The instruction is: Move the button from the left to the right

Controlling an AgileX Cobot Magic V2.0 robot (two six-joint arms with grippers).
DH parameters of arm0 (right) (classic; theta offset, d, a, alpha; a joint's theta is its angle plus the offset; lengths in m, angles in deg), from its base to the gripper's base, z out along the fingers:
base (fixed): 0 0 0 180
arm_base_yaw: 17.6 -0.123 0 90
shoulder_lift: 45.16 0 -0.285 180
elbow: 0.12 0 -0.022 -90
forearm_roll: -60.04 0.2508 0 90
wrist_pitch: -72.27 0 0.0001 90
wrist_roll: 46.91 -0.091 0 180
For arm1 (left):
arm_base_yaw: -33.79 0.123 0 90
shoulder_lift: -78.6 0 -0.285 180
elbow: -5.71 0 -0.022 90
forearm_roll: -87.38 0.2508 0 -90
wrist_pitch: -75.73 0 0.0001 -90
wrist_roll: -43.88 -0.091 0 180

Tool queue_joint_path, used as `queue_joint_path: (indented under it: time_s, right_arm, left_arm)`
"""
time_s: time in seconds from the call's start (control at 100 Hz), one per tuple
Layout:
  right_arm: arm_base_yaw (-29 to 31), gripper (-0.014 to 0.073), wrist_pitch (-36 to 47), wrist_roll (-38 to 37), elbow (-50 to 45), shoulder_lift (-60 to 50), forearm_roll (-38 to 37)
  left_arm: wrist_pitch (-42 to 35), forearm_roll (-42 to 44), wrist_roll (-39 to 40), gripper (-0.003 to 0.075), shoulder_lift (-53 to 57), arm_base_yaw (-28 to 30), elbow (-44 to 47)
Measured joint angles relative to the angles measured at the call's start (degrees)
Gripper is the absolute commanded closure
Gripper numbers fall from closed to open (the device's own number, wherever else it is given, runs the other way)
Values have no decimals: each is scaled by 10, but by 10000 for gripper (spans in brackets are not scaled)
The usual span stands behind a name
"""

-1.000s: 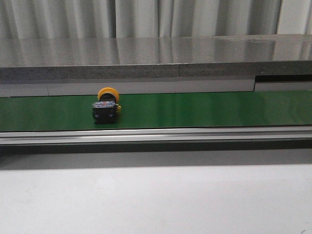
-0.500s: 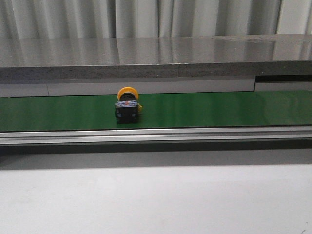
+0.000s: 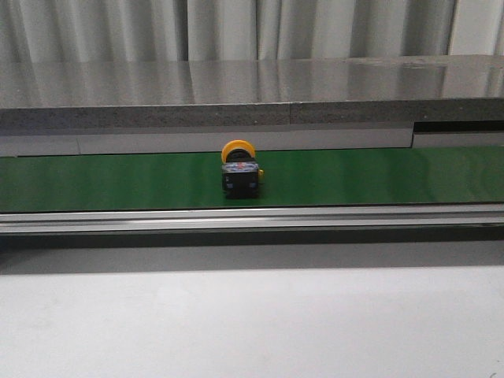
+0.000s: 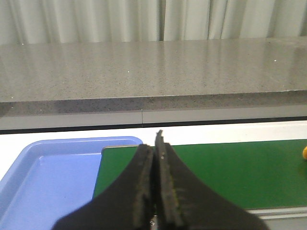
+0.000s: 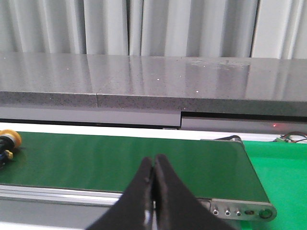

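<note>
Button (image 3: 240, 173) sits on green belt (image 3: 378, 177), just left of frame centre in my front view, black body toward camera, yellow cap behind, long axis running away from me. Blue tray (image 4: 43, 177) at belt's end, empty. Left gripper (image 4: 155, 158) fingers pressed together, holding nothing. Right gripper (image 5: 153, 179) same.

Both the left gripper (image 4: 154, 143) and the right gripper (image 5: 154, 165) have matte black, tapering fingers with rough, ridged inner faces.
</note>
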Motion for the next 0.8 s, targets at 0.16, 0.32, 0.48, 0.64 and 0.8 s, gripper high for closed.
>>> queue_joint_path:
  time_s: [0.16, 0.32, 0.48, 0.64, 0.8]
  right_arm:
    - [0, 662, -86, 0, 72, 6, 0]
    - [0, 662, -171, 0, 149, 72, 0]
    - [0, 662, -266, 0, 229, 176, 0]
    - [0, 662, -343, 0, 308, 280, 6]
    - [0, 662, -401, 0, 371, 361, 24]
  left_arm:
    - [0, 0, 0, 740, 0, 0, 0]
    - [0, 0, 0, 740, 0, 0, 0]
    - [0, 0, 0, 740, 0, 0, 0]
    - [0, 0, 0, 740, 0, 0, 0]
    - [0, 0, 0, 740, 0, 0, 0]
